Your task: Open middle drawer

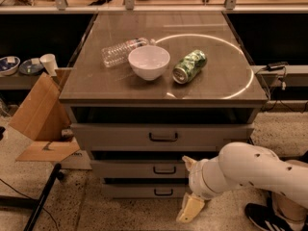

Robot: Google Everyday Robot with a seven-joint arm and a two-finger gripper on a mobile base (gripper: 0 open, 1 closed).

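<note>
One empty bowl [149,61] on cabinet [216,81] — end effector [188,186] at middle drawer [139,169].

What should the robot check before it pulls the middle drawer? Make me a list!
1. The middle drawer is shut and ready to pull: ok.
2. Its handle is in view with nothing on it: ok.
3. The gripper is on the handle: not ok, it sits to the right and a little lower, not touching.
4. The gripper is open: ok.
5. The cardboard box is out of the drawer's path: ok, it stands off to the left.
6. The can lying on its side on top will stay put: cannot tell.
</note>
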